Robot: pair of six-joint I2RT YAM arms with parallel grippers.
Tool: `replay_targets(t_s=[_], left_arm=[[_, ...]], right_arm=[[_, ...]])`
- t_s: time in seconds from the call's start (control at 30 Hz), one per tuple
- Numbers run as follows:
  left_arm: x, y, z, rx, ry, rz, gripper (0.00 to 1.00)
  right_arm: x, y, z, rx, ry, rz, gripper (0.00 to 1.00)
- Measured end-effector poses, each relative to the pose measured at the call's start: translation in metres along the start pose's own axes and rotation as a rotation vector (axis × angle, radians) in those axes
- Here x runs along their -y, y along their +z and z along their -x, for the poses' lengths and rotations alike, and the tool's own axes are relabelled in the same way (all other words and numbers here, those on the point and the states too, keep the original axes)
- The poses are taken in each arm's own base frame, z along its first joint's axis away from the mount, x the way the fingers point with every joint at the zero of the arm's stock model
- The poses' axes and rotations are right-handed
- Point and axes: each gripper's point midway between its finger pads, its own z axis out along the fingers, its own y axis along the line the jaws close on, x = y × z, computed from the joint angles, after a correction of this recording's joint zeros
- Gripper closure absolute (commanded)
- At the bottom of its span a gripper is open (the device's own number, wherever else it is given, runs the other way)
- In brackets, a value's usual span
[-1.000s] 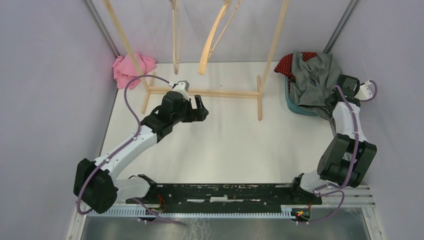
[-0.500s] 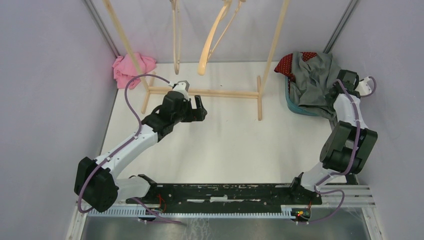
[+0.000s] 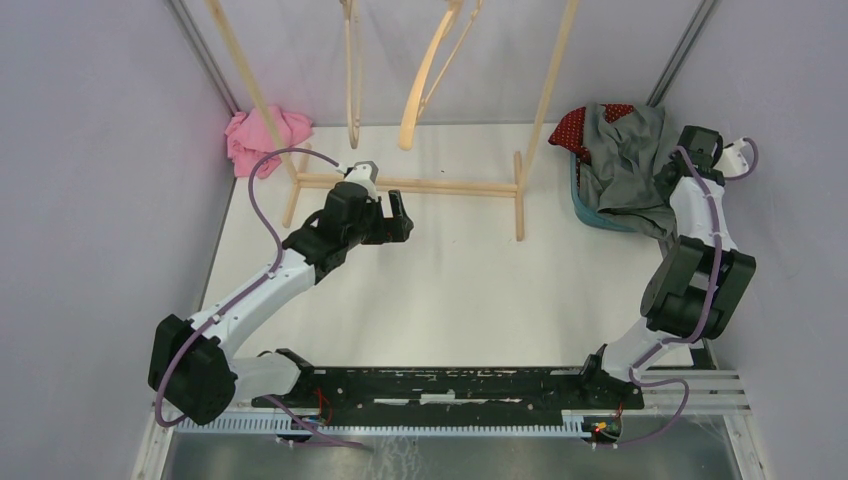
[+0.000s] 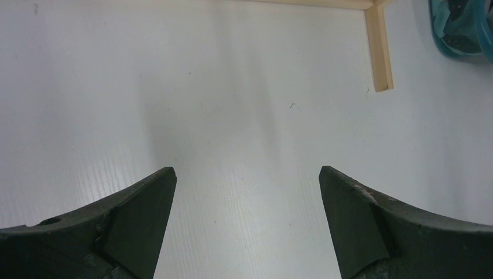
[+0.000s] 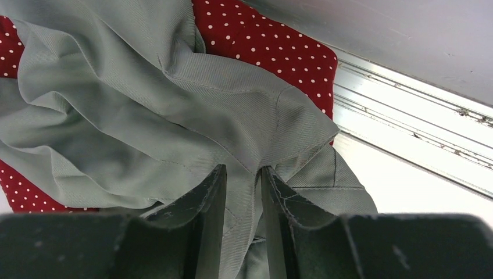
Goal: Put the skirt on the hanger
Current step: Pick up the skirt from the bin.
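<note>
The grey skirt [image 3: 625, 160] lies crumpled on top of a blue basket at the back right. In the right wrist view a fold of the skirt [image 5: 145, 116] runs up between the fingers of my right gripper [image 5: 242, 170], which is closing on it. From above, the right gripper [image 3: 668, 178] sits at the skirt's right edge. Two wooden hangers [image 3: 352, 80] [image 3: 425, 80] hang from the rack at the back centre. My left gripper [image 3: 400, 215] hovers open over the bare table, left of centre; the left gripper [image 4: 247, 171] has nothing between its fingers.
A red polka-dot cloth [image 5: 261, 40] lies under the skirt in the blue basket [image 3: 590, 215]. The wooden rack's base bar [image 3: 410, 185] crosses the back of the table, its foot [image 4: 379, 52] ahead of the left gripper. A pink cloth [image 3: 262, 135] lies back left.
The right gripper's jaws have narrowed onto the skirt fold and its wrist has shifted slightly toward the back wall. The left arm has barely moved.
</note>
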Motion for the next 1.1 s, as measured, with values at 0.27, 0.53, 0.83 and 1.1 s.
replay_targets(t_s=[0.27, 0.53, 0.83, 1.1], left_arm=[[0.0, 0.0, 0.0, 0.0, 0.0, -0.001, 0.0], [0.0, 0.0, 0.0, 0.0, 0.0, -0.001, 0.0], [0.0, 0.0, 0.0, 0.0, 0.0, -0.001, 0.0], [0.0, -0.001, 0.001, 0.002, 0.0, -0.002, 0.0]], right_arm=[[0.007, 0.004, -0.016, -0.024, -0.017, -0.016, 0.65], [0.02, -0.003, -0.026, -0.034, -0.029, -0.033, 0.65], [0.019, -0.003, -0.025, -0.031, -0.035, -0.03, 0.98], [-0.003, -0.012, -0.02, -0.013, -0.086, 0.018, 0.99]])
